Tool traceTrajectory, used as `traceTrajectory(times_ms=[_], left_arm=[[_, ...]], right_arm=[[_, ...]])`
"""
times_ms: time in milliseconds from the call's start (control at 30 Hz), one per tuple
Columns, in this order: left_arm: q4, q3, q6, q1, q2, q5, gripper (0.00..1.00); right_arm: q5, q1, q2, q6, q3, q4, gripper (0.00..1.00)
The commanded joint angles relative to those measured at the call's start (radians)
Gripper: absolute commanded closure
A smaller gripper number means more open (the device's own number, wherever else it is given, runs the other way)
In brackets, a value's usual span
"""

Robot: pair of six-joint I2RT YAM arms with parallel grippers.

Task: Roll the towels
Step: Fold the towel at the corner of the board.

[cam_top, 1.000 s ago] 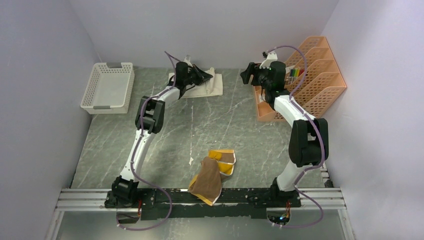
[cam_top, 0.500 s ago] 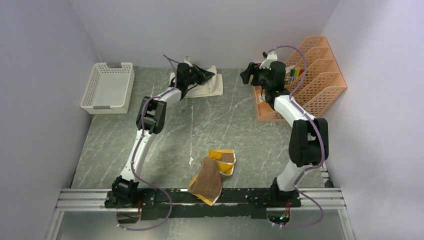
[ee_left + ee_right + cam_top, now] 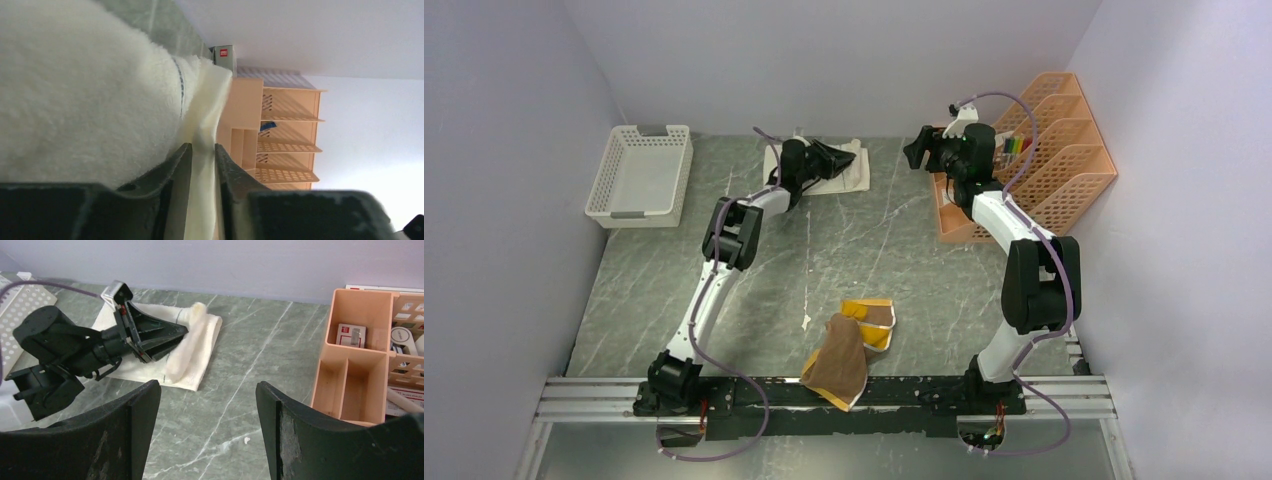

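Note:
The cream-white towel [image 3: 849, 176] lies at the back of the table, partly rolled; it also shows in the left wrist view [image 3: 75, 100] and the right wrist view [image 3: 192, 347]. My left gripper [image 3: 849, 155] is partly open and opening, with a fold of this towel's edge [image 3: 202, 165] between its jaws. The brown towel with a mustard-yellow reverse [image 3: 849, 350] lies crumpled near the front middle. My right gripper [image 3: 914, 150] is open and empty, held above the table to the right of the cream towel, its fingers [image 3: 295, 435] wide apart.
An orange compartment organiser [image 3: 1049, 150] stands at the back right, close behind the right gripper. A white slotted basket [image 3: 639, 175] sits at the back left. The walls close in on both sides and at the back.
My left gripper has barely moved and is starting to open on the cream towel. The right arm and the brown towel have not moved.

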Motion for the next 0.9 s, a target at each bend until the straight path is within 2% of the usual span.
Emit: traceTrajectory(times_ms=[0, 67, 133, 200, 333, 467, 533, 633, 767, 867], left_arm=[[0.076, 0.017, -0.031, -0.016, 0.014, 0.025, 0.57], [0.071, 0.014, -0.017, -0.016, 0.007, 0.027, 0.45], [0.064, 0.011, -0.001, -0.016, -0.003, 0.029, 0.28], [0.066, 0.003, 0.008, -0.016, -0.016, 0.034, 0.19], [0.069, -0.008, 0.049, -0.015, -0.065, 0.055, 0.13], [0.010, -0.025, 0.177, -0.007, -0.169, 0.059, 0.12], [-0.036, -0.044, 0.280, 0.001, -0.260, 0.061, 0.11], [-0.159, -0.095, 0.511, 0.014, -0.404, 0.037, 0.11], [-0.311, -0.241, 0.797, 0.061, -0.600, -0.037, 0.11], [-0.462, -0.354, 0.947, 0.112, -0.704, -0.129, 0.12]], right_arm=[[-0.008, -0.008, -0.010, 0.009, -0.010, 0.023, 0.29], [-0.009, -0.008, -0.009, 0.012, -0.008, 0.023, 0.29], [-0.012, -0.008, -0.008, 0.014, -0.006, 0.023, 0.29], [-0.015, -0.008, -0.008, 0.014, -0.007, 0.024, 0.29], [-0.013, -0.008, -0.007, 0.017, -0.005, 0.024, 0.29], [-0.012, -0.008, -0.002, 0.021, -0.006, 0.027, 0.29], [-0.012, -0.008, 0.002, 0.022, -0.007, 0.030, 0.29], [-0.014, -0.007, 0.009, 0.026, -0.008, 0.035, 0.29], [-0.016, -0.006, 0.018, 0.038, -0.010, 0.042, 0.29], [-0.026, -0.004, 0.021, 0.045, -0.016, 0.048, 0.29]])
